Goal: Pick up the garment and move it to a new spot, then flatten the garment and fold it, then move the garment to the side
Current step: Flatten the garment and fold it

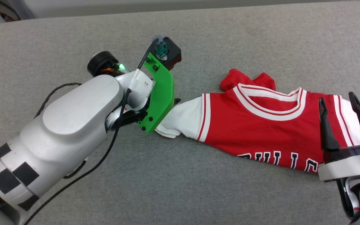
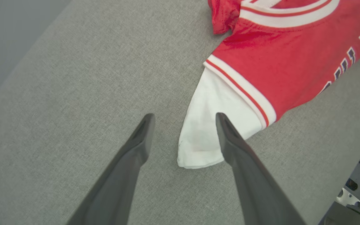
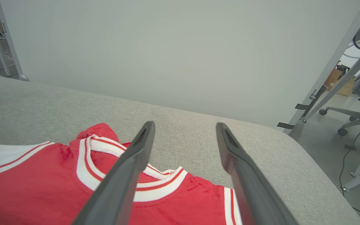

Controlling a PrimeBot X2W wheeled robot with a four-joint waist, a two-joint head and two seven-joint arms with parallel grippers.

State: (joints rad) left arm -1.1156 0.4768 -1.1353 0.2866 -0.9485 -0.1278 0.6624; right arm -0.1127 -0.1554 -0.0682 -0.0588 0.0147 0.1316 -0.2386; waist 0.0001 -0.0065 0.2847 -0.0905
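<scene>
Green bracket [image 1: 160,97] over garment [image 1: 261,125] sleeve

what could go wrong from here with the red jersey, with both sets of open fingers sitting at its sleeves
The left gripper straddles just the edge of the white sleeve of the garment, so closing may pinch a thin bit that slips. The right gripper seems over the striped shoulder, not the sleeve, so pulling might stretch it unevenly. The red flap bunched behind the collar may stay folded.
</scene>
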